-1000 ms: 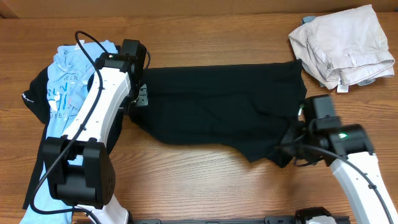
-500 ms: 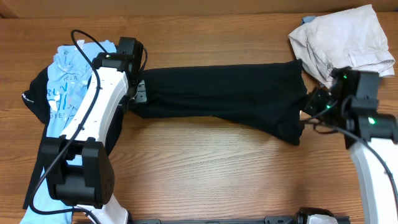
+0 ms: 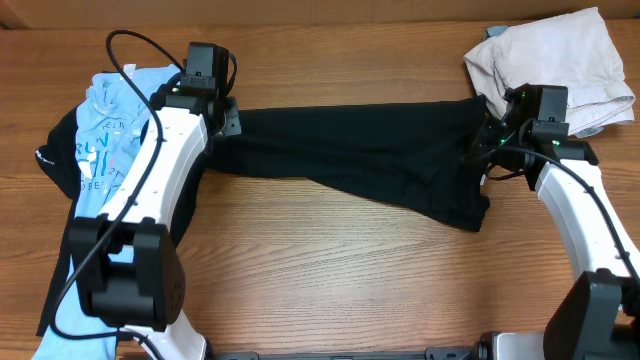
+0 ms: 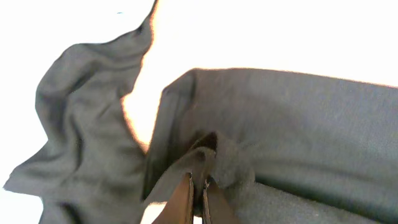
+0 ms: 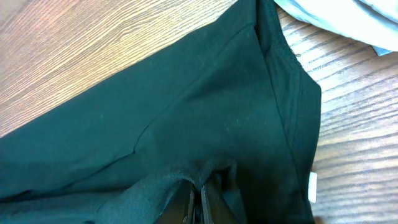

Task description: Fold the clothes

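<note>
From overhead, the black shirt (image 3: 370, 165) lies stretched across the table (image 3: 330, 270), the left gripper (image 3: 226, 122) at one end and the right gripper (image 3: 487, 150) at the other. Their jaws are hidden under the wrists. A light blue tee (image 3: 105, 150) lies beneath the left arm, and a pale garment (image 3: 555, 55) sits at the far right.

In the left wrist view, the fingers are pinched together on a fold of the shirt. The background is washed out white.

In the right wrist view, the fingers are clamped on bunched black cloth, their tips partly buried. A small white label (image 5: 313, 186) shows at the shirt's edge.
</note>
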